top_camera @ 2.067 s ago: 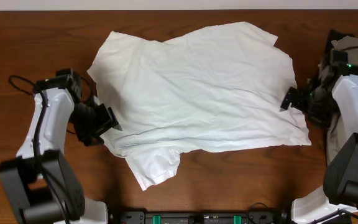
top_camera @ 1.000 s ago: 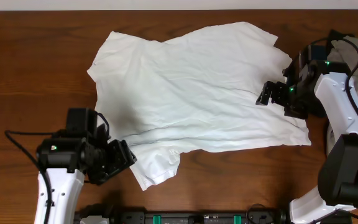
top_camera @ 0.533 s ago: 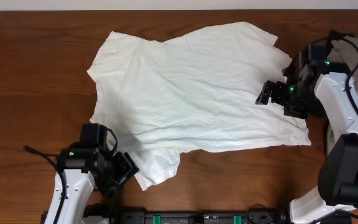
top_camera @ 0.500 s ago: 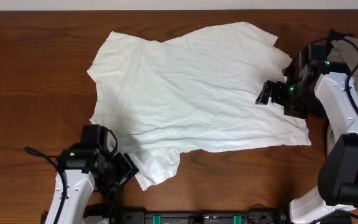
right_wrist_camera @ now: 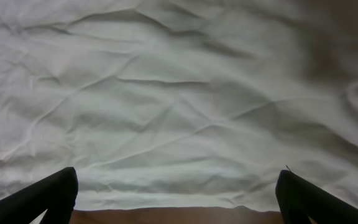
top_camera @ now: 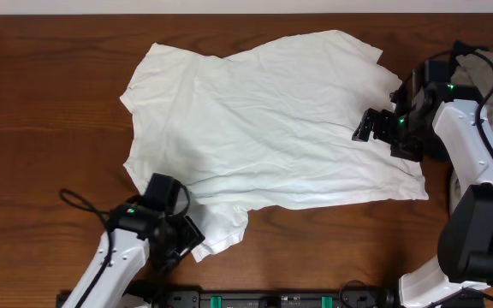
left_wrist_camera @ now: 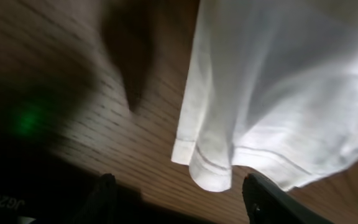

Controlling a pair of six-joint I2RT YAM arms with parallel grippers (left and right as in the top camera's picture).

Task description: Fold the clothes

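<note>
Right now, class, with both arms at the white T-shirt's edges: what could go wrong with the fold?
1. The open left fingers frame only the tip of the sleeve hem. Closing there might catch a single layer, which could slip out.
2. The T-shirt lies crooked and wrinkled. The right fingers, over flat cloth, might bunch it when pinching.

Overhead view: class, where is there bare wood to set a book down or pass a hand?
Bare table lies left of the T-shirt, and in front of its hem between the sleeve and the right arm. Crowded: the near-left corner by the left arm and the right edge.
</note>
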